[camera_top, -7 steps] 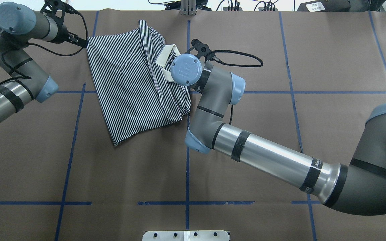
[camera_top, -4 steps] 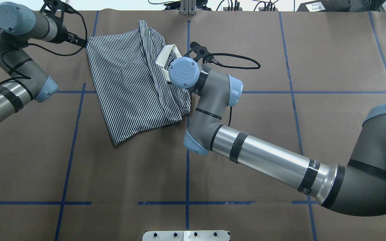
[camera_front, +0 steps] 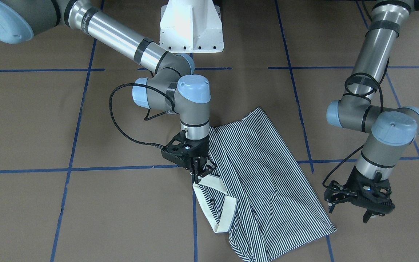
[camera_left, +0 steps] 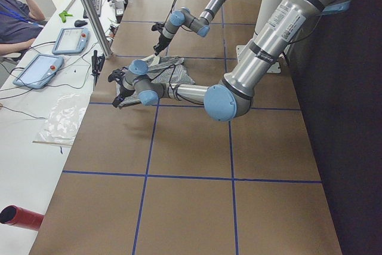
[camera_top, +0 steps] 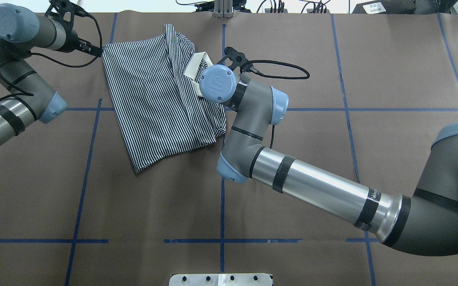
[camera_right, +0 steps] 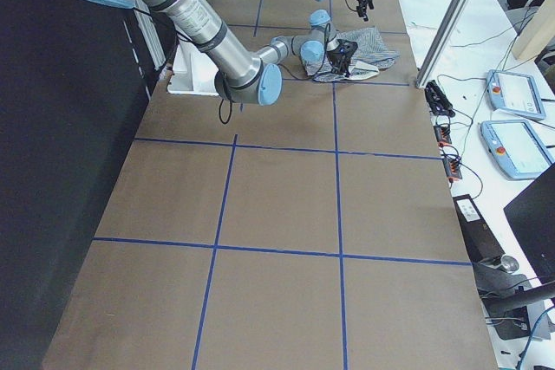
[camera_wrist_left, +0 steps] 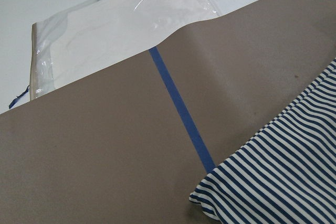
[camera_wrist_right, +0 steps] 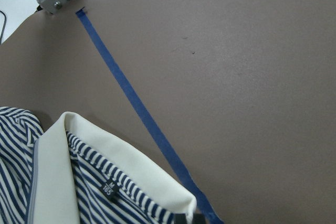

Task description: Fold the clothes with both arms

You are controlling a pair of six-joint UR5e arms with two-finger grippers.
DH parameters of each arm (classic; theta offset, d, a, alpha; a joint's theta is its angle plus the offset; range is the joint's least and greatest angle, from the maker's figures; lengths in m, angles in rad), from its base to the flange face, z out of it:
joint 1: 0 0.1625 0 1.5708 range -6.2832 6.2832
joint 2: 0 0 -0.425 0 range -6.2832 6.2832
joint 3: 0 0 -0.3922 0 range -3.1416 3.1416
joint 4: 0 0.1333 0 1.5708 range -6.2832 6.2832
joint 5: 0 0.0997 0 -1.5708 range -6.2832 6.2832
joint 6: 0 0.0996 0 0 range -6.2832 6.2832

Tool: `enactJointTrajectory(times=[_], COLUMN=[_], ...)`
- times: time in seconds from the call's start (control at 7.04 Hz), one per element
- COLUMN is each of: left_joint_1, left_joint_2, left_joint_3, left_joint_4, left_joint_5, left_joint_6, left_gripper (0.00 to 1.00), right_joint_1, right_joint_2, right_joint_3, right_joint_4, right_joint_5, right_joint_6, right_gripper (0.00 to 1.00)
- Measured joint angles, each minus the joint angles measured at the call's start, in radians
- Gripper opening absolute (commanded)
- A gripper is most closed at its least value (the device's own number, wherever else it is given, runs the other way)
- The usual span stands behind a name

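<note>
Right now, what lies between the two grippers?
The striped shirt, in the front-facing view: right gripper at its collar, left gripper beyond its opposite edge.

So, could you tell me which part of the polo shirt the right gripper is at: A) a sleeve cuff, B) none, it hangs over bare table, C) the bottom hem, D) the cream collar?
D: the right gripper is pinched on one end of the cream collar of the polo shirt.
</note>
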Motion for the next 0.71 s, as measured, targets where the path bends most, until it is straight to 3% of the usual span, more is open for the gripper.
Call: enactJointTrajectory(times=[0.14,0.57,0.71], left_joint_1=[0.0,0.001,0.001], left_joint_2=[0.004,0.006,0.006], left_joint_3=[-0.011,-0.029,-0.032], left_joint_4=[0.0,0.0,0.001], left_joint_5=[0.0,-0.001,-0.001], left_joint_6=[-0.001,-0.002,-0.002], left_gripper=[1.0,1.0,1.0], right_joint_1=[0.001,-0.038,-0.066], right_joint_2=[-0.053,-0.346,-0.425], right_joint_3=[0.097,0.487,0.566], right_joint_4=[-0.043,-0.128,-0.133], right_joint_5=[0.003,-0.011,-0.034], right_joint_6=[-0.001,0.002,0.004], right_gripper=[0.0,0.0,0.0])
